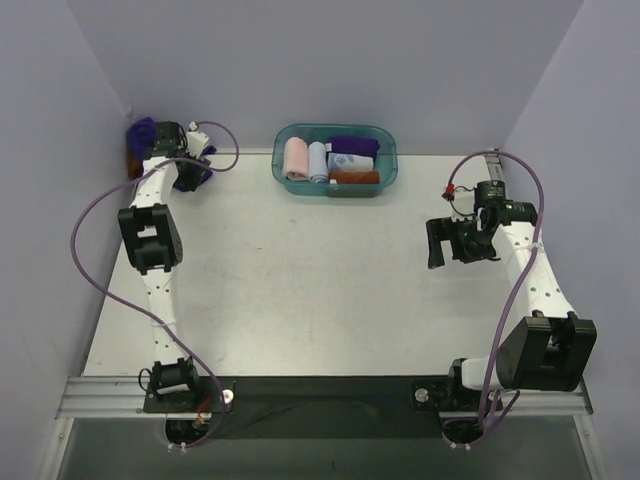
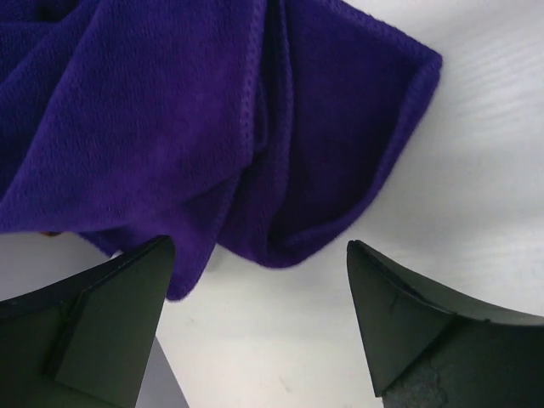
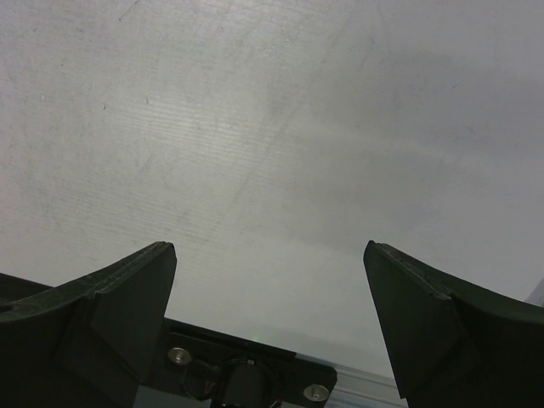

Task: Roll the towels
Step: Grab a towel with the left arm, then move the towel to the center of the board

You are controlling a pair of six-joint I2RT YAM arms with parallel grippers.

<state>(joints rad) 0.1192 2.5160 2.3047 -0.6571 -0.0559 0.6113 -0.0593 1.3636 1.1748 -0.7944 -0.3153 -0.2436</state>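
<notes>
Your left gripper stands wide open and holds nothing. It is over the near edge of the crumpled purple towel, which lies at the far left corner of the desk. Your right gripper is equally wide open and empty, above the desk's right side.

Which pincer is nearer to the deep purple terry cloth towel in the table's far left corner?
Left. The left pincer is open right at the towel; the right pincer is over bare table, far away.

A robot lab cell: plain lavender walls around a white table, two arms bolted to its rail.
</notes>
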